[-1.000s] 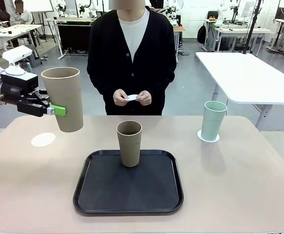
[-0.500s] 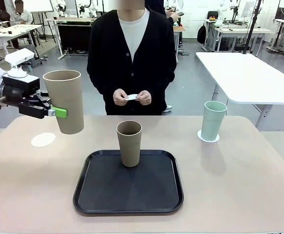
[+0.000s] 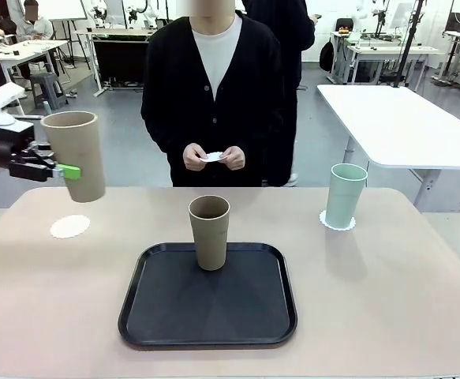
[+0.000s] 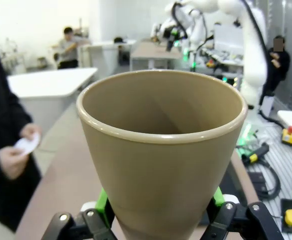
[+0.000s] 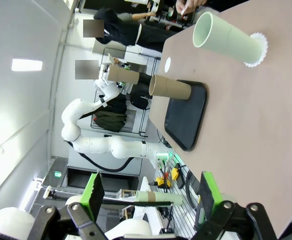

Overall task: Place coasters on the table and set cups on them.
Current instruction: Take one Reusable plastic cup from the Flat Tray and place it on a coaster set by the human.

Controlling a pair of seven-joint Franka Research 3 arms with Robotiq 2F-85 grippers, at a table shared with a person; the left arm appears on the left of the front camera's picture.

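Shifted leftward, the left gripper point(image 3: 69, 171) is carrying the clasped beige cup point(image 3: 75, 154) above the bare coaster point(image 3: 70, 227) near the table's point(image 3: 387, 300) far-left corner. Next it needs lowering squarely onto it. The right gripper point(image 5: 151, 192) is hanging released.

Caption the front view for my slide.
Left gripper holds a beige cup raised near the bare coaster; mint cup stands on a second coaster.

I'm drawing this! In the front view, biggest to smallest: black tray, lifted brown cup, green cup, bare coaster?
1. black tray
2. lifted brown cup, though it may only look bigger than the green one because it is closer to the camera
3. green cup
4. bare coaster
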